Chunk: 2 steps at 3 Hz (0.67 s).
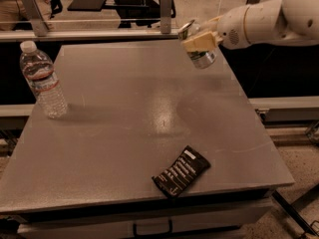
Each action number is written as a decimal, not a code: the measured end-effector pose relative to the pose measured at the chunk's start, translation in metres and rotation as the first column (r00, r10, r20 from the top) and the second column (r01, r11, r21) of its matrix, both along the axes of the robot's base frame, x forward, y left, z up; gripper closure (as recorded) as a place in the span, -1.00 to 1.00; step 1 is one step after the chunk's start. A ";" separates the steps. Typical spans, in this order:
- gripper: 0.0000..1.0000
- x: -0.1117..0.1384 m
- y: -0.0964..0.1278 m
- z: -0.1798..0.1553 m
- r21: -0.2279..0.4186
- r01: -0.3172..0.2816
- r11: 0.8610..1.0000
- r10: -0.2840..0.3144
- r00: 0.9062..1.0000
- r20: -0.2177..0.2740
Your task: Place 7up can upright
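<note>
1. 7up can (204,59): in the air over the far right part of the table (124,128), near the back edge. It doesn't touch the table.
2. Orientation: not upright. The long axis is tilted, running from upper left to lower right in the camera view. One shiny end (186,29) is high and leans left. The other end hangs low, toward the table's right side.
3. Gripper (199,42): at the can's mid-body, reaching in from the right on the white arm (259,19), which enters at the top right corner.
4. Jaws: closed down to the can's width and clamped across its middle. The tan pads (202,40) cover only the middle, so the top end and much of the lower body of the can show. Nothing else is in the grip or touching it.
5. Water bottle (44,83): clear plastic, white cap, standing upright near the table's left edge. Well apart from the can.
6. Black snack wrapper (181,172): lying flat near the front edge, right of centre, turned diagonally. Well apart from the can and the bottle.
7. The table top between bottle, wrapper and can is plain grey with a few light scuffs.
</note>
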<state>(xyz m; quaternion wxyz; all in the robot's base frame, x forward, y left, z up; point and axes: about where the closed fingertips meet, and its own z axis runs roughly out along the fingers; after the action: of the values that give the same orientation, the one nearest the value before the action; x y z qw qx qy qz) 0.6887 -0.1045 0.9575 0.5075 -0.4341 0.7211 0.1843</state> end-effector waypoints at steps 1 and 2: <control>1.00 0.001 0.008 -0.020 0.082 -0.026 0.996 0.025 1.000 0.010; 1.00 0.003 0.010 -0.023 0.243 -0.047 0.969 0.028 0.996 0.082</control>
<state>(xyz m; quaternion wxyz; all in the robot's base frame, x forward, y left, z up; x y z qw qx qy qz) 0.6917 -0.0948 0.9341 0.5813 -0.3886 0.6643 0.2643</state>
